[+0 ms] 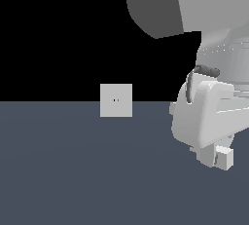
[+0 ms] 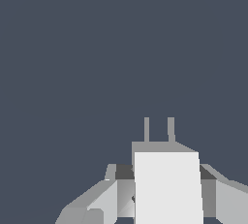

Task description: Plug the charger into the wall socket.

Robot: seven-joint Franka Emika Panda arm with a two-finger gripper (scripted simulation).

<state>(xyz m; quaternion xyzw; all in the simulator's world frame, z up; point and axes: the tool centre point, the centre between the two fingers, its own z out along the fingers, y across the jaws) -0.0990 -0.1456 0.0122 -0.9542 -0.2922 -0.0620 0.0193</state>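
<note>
charger (image 2: 167, 184) was clamped in claw (image 2: 164, 189), prongs out front, ready for insertion | wall socket (image 1: 116, 100) was seen upright at far bench (image 1: 73, 170) edge, well apart | approach judged pending

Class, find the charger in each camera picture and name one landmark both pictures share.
Exterior view: the charger shows as a small pale block low on the exterior view's right, under the arm.
Wrist view: the charger sits between the gripper fingers, prongs outward.
Shared landmark: the dark grey floor.

Pale grey blocky arm (image 1: 209, 117), dark curved cable (image 1: 194, 75), angular grey claw (image 2: 160, 189)
</note>
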